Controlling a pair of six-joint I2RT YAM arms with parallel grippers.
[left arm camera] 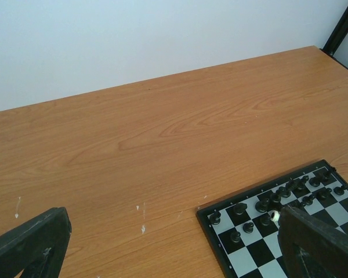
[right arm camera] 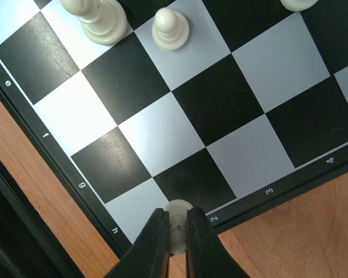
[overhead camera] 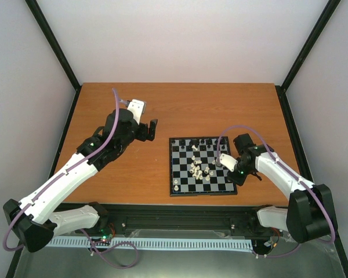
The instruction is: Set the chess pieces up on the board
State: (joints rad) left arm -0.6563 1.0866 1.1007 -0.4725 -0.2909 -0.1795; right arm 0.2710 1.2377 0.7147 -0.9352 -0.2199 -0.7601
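Grip: right gripper (right arm camera: 175, 231) is pinching a white pawn (right arm camera: 177, 209). Its base pokes out just past the tips, and the hold looks thin.
Pawn position: at the board (right arm camera: 220, 104) corner nearest the hand, by the h and 2 edge marks. Its base is in view, but I cannot tell whether it touches the square.
Left: left gripper (overhead camera: 149, 131) is spread and holds nothing. It is over bare table (left arm camera: 162, 127), with the board off to its right.
Risk 1: pawn tips on release. Likely cause is letting go before the base is flat on the square.
Risk 2: pawn lands off the board. The border sits right under the fingertips, so a small offset toward the wrist puts it on the rim or on the wood.
Risk 3: fingers flick the pawn as they part. It is far smaller than the fingers, and one pad may drag it.
Risk 4: collateral knocks. Two white pieces (right arm camera: 98, 20) stand ahead of the tips, apart from them, and a loose white cluster (overhead camera: 198, 168) sits further ahead mid-board. A forward sweep would scatter them.
Mitigation: seat the pawn, open slowly, lift straight up.
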